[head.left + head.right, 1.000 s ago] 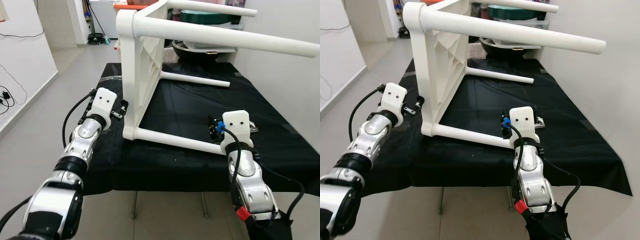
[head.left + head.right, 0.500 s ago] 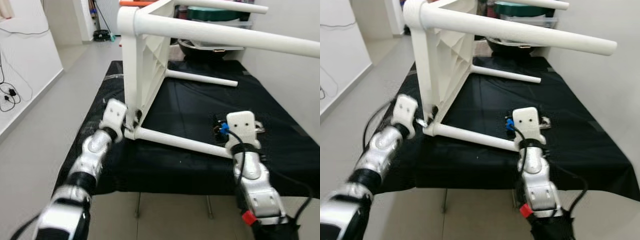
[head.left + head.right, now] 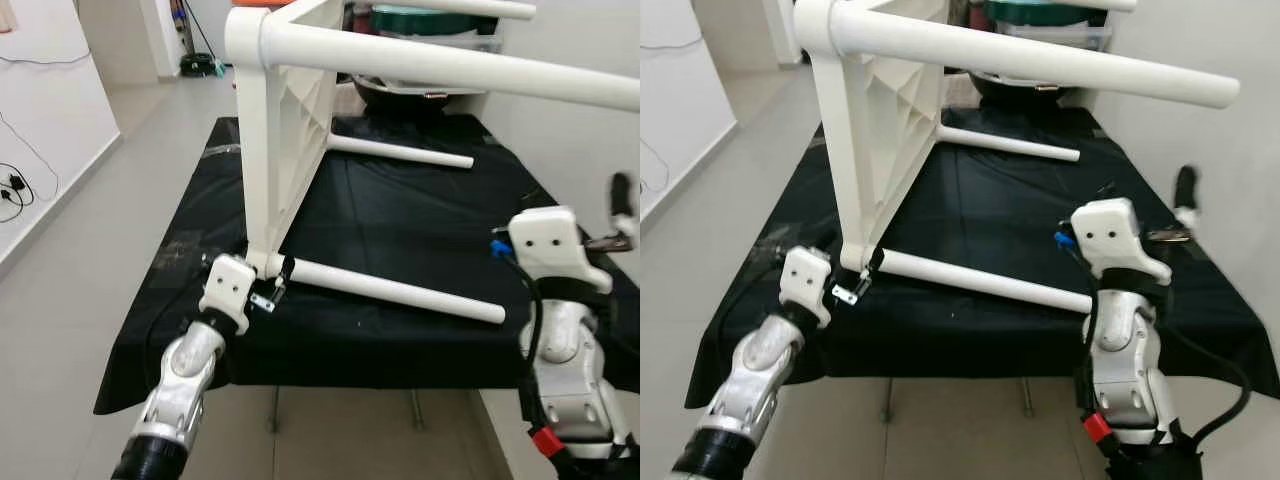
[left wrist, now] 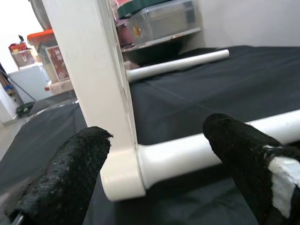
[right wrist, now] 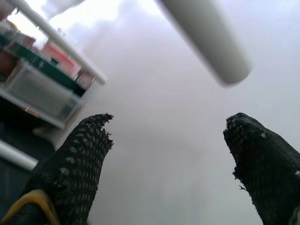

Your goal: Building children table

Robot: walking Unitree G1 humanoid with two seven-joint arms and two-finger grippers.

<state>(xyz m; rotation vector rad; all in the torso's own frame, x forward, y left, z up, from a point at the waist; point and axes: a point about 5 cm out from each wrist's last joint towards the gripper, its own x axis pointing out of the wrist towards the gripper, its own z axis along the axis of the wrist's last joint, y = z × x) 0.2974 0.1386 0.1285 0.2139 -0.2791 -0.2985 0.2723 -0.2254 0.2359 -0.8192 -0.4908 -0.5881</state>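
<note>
Since a second ago the left gripper has come in from beside the tabletop to its lower corner, and the right gripper has lifted off the low leg and swung out to the right, toward the wall. The white children's table lies on its side on a bench covered with a black cloth, its flat top standing upright on edge and its round legs pointing to the right. On the left, the left gripper sits at the near bottom corner of the tabletop, where the lowest leg joins it. In the left wrist view its two black fingers are spread wide on either side of that corner joint, not closed on anything; whether they touch the plastic cannot be told. The lowest leg runs from that corner across the cloth to the right, its free end near the front edge of the bench. A second leg lies further back on the cloth, and a third sticks out high above. Behind the table stand stacked storage boxes. On the right, the right gripper is raised clear of the bench and aimed at the pale wall, its fingers wide apart and empty, with the end of the upper leg above them.
</note>
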